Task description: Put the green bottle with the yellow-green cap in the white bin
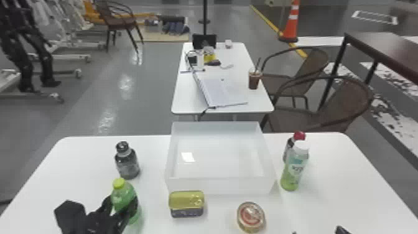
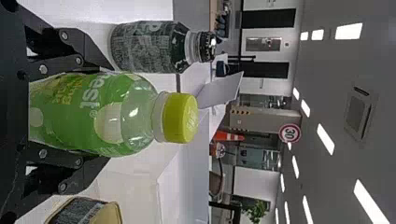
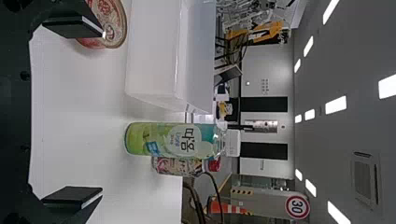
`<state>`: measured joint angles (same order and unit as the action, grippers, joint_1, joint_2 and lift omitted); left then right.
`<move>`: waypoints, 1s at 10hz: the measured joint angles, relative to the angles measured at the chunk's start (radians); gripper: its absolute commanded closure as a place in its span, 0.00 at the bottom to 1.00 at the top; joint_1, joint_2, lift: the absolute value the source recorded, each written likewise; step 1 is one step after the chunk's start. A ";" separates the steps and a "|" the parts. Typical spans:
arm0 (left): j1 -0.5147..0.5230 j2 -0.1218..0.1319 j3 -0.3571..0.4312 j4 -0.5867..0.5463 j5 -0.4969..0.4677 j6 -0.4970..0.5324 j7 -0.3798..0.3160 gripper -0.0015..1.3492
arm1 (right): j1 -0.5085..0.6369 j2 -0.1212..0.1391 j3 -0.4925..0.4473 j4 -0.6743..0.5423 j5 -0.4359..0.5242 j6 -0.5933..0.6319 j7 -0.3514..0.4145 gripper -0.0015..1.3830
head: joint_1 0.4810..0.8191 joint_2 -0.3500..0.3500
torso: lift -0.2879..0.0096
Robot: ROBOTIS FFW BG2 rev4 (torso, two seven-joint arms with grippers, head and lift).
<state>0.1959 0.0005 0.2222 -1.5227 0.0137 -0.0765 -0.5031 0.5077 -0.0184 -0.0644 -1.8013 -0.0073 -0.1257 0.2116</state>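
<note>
My left gripper (image 1: 123, 208) is shut on the green bottle (image 1: 121, 196) with the yellow-green cap, a finger on either side of its body. The bottle is upright at the table's left front, to the left of and nearer than the white bin (image 1: 219, 186). In the left wrist view, the left gripper (image 2: 105, 114) holds the green bottle (image 2: 137, 116) below its shoulder. My right gripper (image 1: 318, 232) shows at the head view's bottom edge. In the right wrist view, the right gripper (image 3: 102, 112) stands open, nothing between its fingers.
Behind the green bottle stands a dark bottle (image 1: 127, 163). A yellow-topped tin (image 1: 186, 203) and a round tin (image 1: 250, 217) lie before the bin. Right of it are a pale green white-capped bottle (image 1: 292, 174) and a red-capped bottle (image 1: 299, 135).
</note>
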 measured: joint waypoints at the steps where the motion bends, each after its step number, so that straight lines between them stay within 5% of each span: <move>1: 0.000 0.000 -0.002 -0.001 0.000 -0.002 0.000 0.61 | 0.000 0.000 0.000 0.000 -0.001 0.000 0.000 0.08 | 0.20 0.50 | 0.63; 8: -0.014 0.000 -0.096 -0.232 -0.059 0.012 0.031 0.61 | 0.002 0.000 0.000 0.006 -0.007 0.000 0.000 0.08 | 0.20 0.50 | 0.63; 10: -0.078 0.031 -0.192 -0.242 -0.081 0.029 0.032 0.61 | 0.000 0.000 0.002 0.011 -0.011 0.000 0.000 0.08 | 0.20 0.50 | 0.63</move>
<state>0.1181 0.0312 0.0301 -1.7651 -0.0670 -0.0474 -0.4707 0.5075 -0.0186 -0.0627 -1.7906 -0.0181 -0.1258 0.2116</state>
